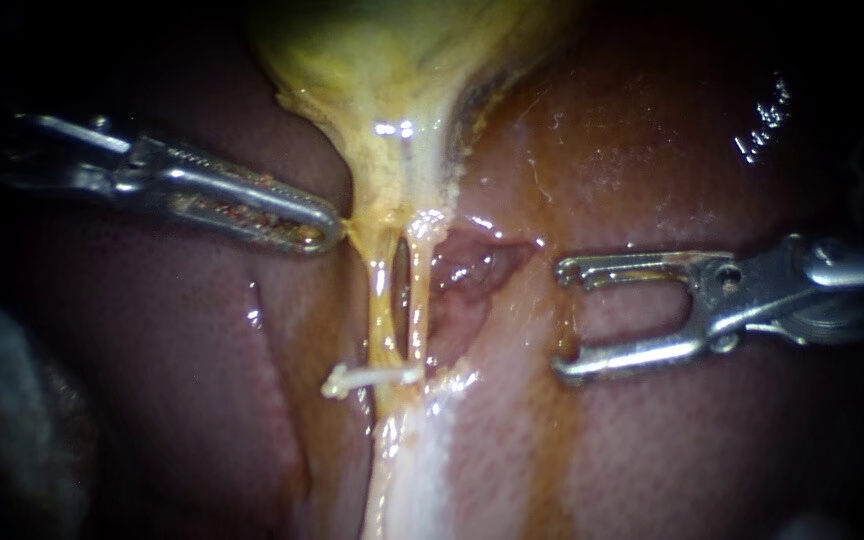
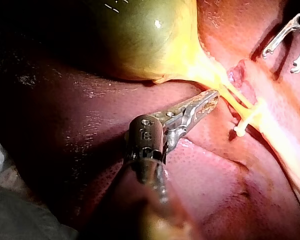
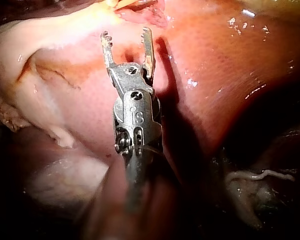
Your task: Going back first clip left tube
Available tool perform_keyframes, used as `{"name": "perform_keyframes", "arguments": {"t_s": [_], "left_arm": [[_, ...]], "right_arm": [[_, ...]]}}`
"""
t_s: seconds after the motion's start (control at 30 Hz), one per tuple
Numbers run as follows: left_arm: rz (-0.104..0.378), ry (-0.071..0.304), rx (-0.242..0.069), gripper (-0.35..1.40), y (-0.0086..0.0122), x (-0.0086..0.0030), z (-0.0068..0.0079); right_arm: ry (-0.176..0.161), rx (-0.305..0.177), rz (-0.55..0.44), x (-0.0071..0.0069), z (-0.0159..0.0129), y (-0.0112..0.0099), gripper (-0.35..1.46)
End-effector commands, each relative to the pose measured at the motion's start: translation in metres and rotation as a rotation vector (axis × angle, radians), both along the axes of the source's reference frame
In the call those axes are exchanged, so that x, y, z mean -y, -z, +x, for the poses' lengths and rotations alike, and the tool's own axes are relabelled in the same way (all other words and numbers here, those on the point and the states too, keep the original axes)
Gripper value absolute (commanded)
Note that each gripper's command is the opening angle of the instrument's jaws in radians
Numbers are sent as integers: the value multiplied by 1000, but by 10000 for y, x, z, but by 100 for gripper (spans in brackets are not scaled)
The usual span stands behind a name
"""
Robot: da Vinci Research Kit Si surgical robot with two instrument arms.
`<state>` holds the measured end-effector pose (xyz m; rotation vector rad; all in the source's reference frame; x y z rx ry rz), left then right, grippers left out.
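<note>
Item: white clip [image 1: 372,378] on left tube [image 1: 380,310], near end; our L instrument [image 1: 335,232] clamped on gallbladder [image 1: 392,100] neck; R instrument [image 1: 562,320] jaws apart, empty, right of tubes; risk, we judge: stray jaw snags clip, tears tube.

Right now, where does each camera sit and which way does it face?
Endoscope view: close above the tissue, facing the gallbladder neck, two tubes and white clip; left instrument enters from the left, right instrument from the right.
Left wrist view: on the left arm, looking along its shaft toward the gallbladder; the right instrument's open jaws lie beyond.
Right wrist view: on the right arm, looking along its own open jaws over the liver.
Shared: endoscope and left wrist views show both instruments, gallbladder and clip.
</note>
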<state>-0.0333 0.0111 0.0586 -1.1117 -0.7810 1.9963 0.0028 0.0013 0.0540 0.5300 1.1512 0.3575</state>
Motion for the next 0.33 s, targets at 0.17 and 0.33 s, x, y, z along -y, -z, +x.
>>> {"name": "perform_keyframes", "arguments": {"t_s": [0.17, 0.33], "left_arm": [[3, -3, 2, -35, -4, 0, 0], [4, -5, 3, -35, -3, -1, 3]], "right_arm": [[0, -1, -5, -1, 0, 1, 50], [4, -3, -15, -2, 1, 3, 50]]}}
